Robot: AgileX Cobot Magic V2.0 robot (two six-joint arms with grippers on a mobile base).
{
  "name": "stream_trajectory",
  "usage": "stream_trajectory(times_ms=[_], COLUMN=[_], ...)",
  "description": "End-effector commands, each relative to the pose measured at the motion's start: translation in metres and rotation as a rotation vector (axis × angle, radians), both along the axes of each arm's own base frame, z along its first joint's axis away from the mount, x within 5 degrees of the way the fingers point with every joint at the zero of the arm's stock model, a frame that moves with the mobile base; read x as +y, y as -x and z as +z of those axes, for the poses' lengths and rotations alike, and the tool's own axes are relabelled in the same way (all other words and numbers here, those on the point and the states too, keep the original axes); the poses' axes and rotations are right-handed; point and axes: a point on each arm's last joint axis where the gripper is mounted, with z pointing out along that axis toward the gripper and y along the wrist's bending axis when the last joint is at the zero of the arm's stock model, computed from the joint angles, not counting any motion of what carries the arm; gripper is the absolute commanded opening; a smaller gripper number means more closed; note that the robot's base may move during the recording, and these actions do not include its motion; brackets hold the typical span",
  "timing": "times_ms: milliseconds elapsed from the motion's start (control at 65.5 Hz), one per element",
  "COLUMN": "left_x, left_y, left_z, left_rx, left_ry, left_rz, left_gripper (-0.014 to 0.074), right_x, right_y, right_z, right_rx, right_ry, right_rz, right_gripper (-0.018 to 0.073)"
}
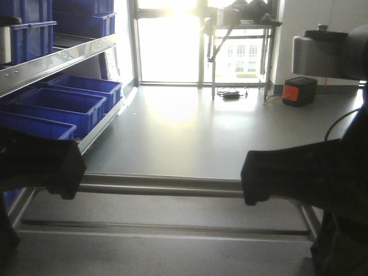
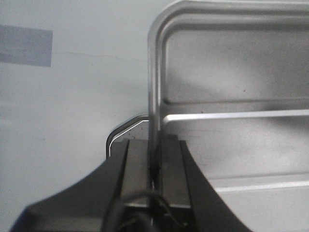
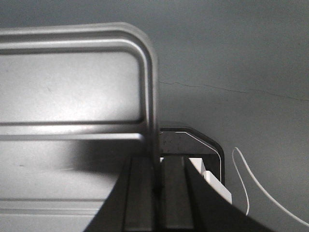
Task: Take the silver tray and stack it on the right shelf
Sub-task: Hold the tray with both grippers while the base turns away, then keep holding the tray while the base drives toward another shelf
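The silver tray (image 1: pixel 161 210) is held level across the bottom of the front view, far rim (image 1: pixel 161 185) toward the room. My left gripper (image 1: pixel 63 172) is shut on its left rim and my right gripper (image 1: pixel 259 181) on its right rim. In the left wrist view the fingers (image 2: pixel 140 164) pinch the rim beside a rounded corner, and the ribbed tray base (image 2: pixel 231 145) lies to the right. In the right wrist view the gripper (image 3: pixel 157 162) pinches the opposite rim of the tray (image 3: pixel 72 96). The shelf (image 1: pixel 57 60), with its shiny rail and blue crates (image 1: pixel 63 103), stands at the left.
Grey floor (image 1: pixel 190 132) stretches ahead to a bright window. A metal table (image 1: pixel 241 34), a black cable (image 1: pixel 232 95) and an orange-black box (image 1: pixel 299 91) are at the back right. A dark round-cornered object (image 3: pixel 193 140) and a white cord (image 3: pixel 256 188) lie below the tray.
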Motion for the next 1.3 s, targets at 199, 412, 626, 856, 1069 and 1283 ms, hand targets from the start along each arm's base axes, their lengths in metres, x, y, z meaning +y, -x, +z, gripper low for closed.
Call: stream_trajectory(times_ms=[199, 412, 626, 856, 1069, 1283], left_x=[0.0049, 0.0049, 0.0049, 0.0049, 0.0049, 0.0049], left_y=[0.0007, 0.0007, 0.0007, 0.0007, 0.0005, 0.0005], left_z=[0.0095, 0.0095, 0.0095, 0.0095, 0.0095, 0.0095], left_rx=[-0.025, -0.025, -0.025, -0.025, -0.027, -0.027], left_ry=[-0.028, -0.028, -0.028, -0.028, -0.028, -0.028], left_rz=[-0.004, -0.004, -0.004, -0.004, -0.004, -0.004], left_gripper=[-0.0092, -0.0092, -0.0092, -0.0092, -0.0092, -0.0092], right_x=[-0.0039, -0.0039, -0.0039, -0.0039, -0.0039, -0.0039], right_y=[-0.0032, -0.0032, -0.0032, -0.0032, -0.0032, -0.0032], right_z=[0.0083, 0.0083, 0.0083, 0.0083, 0.0083, 0.0083], right_rx=[-0.041, -0.041, -0.041, -0.041, -0.041, -0.041], right_ry=[0.031, 0.031, 0.031, 0.031, 0.031, 0.031], right_rz=[0.004, 0.004, 0.004, 0.004, 0.004, 0.004], right_gripper=[0.0056, 0.0056, 0.0056, 0.0056, 0.0056, 0.0056])
